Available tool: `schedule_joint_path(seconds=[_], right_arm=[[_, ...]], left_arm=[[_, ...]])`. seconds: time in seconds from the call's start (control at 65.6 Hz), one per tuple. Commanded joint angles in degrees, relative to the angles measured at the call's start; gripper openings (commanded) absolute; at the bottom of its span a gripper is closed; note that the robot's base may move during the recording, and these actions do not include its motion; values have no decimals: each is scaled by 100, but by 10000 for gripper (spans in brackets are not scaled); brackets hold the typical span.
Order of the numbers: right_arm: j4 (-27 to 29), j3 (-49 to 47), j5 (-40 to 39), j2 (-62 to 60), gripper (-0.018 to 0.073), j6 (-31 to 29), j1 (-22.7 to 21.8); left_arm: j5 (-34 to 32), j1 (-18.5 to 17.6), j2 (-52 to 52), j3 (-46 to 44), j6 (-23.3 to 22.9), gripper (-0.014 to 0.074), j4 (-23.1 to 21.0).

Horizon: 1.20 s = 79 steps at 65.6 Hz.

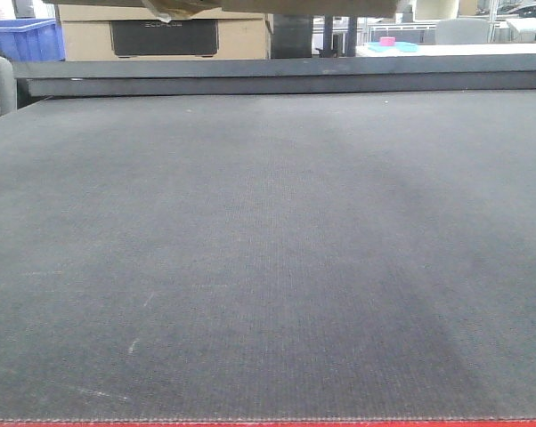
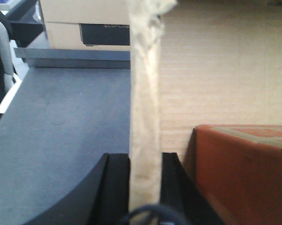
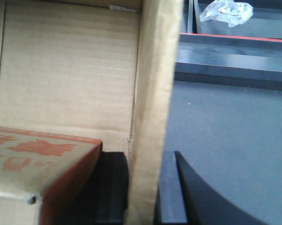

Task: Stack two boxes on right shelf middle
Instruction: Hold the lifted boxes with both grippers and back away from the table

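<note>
the box (image 1: 250, 5) hangs between the two claws, clear of the grey platform (image 1: 268, 267). only its underside shows, along the top edge of the front view. the left claw (image 2: 144, 161) is narrow, its black fingers (image 2: 115, 173) pinching the box's left wall (image 2: 144, 93) from both sides. the right claw (image 3: 143, 178) is just as narrow, clamped on the right wall (image 3: 150, 93). in both wrist views the gripped wall stands upright and edge-on, with the box's inside toward the middle and bare platform on the outer side. a red-printed carton (image 3: 38, 159) lies inside, near both claws. whether it counts as the second box i cannot tell.

the box's span runs left to right, from one claw to the other, so neither arm can move alone without twisting the cardboard. no steel shelf is in view. far off are a black-panelled carton (image 1: 161, 37) and a blue bin (image 1: 23, 37). since the goal is named as on the right, i judge the carry must go that way, right arm leading and left following, with the wall-to-wall line kept level.
</note>
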Motion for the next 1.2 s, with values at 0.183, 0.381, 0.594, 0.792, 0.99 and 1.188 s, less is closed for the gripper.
schedule_joint_path(seconds=[0.183,0.381,0.594,0.792,0.99,1.188], right_arm=[[-538,-62,159,-546,-153,133,-76],[-538,-8,230,-557,-153,133,-76],[-538,53,303,-534,-153,133,-76],[-538,62,119,-522,-153,133,-76],[-538,62,17,-512,-153,133,-76],[-538,62,17,-512,-153,133,-76]], left_arm=[[-31,10,-143,-96,-44,-111,-69],[-127,10,-154,-96,-44,-111,-59],[-7,10,-219,-376,-44,-111,-220],[507,10,-256,-386,-44,-111,-220],[445,10,-265,-386,-44,-111,-220],[445,10,-265,-386,-44,-111,-220]])
